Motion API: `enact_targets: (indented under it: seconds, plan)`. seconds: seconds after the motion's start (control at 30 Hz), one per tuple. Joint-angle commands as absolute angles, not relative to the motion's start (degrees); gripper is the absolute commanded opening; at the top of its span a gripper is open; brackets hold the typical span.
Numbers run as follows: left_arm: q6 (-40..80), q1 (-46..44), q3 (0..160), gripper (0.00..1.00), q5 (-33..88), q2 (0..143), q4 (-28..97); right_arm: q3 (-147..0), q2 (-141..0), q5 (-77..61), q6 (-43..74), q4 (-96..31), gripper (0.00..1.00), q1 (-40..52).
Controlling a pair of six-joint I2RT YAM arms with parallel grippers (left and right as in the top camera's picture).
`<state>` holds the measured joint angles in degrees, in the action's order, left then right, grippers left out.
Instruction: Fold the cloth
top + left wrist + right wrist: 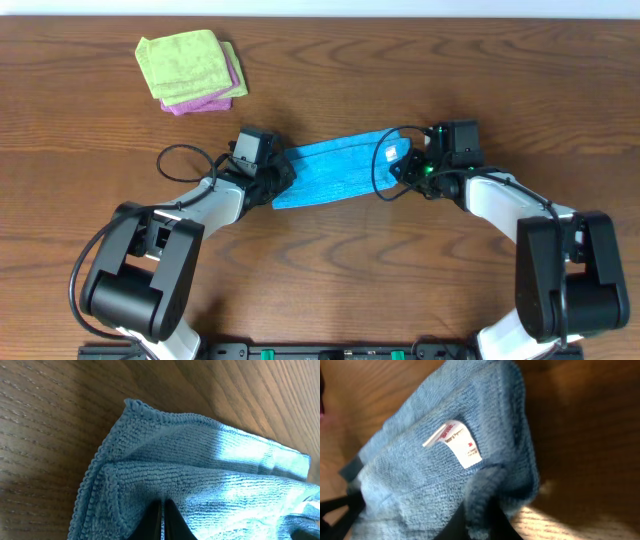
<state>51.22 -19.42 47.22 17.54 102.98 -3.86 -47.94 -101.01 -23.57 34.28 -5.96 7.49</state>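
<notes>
The sky-blue cloth (pixel 335 168) lies as a long band in the middle of the wooden table, stretched between both grippers. My left gripper (pixel 272 183) is at its left end. In the left wrist view its fingers (pixel 163 510) are shut on a fold of the cloth (pixel 200 475). My right gripper (pixel 412 165) is at the right end, beside the white tag (pixel 391 153). In the right wrist view its fingers (pixel 485 520) are shut on a bunched edge of the cloth (pixel 420 470), just below the tag (pixel 457 442).
A lime-green folded cloth (pixel 185 62) lies on a pink-purple folded cloth (pixel 212 100) at the back left of the table (pixel 500 60). Black cables loop near both wrists.
</notes>
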Motion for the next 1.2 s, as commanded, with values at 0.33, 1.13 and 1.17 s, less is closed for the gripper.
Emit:
enact_targets:
  seconds: [0.33,1.13,1.17]
  plan:
    - [51.4,-18.4,47.6,0.06,14.4,105.0,-2.1,-54.8,-97.6,-24.4,26.0,-6.2,0.01,12.1]
    - [47.7,-15.4,48.6,0.06,17.3,104.2,-1.6,-60.7,-96.9,-23.9,24.0,-5.4,0.01,32.4]
    - [47.1,-15.1,49.0,0.06,17.4,103.8,-1.1,-60.7,-96.9,-23.9,24.0,-5.4,0.01,32.7]
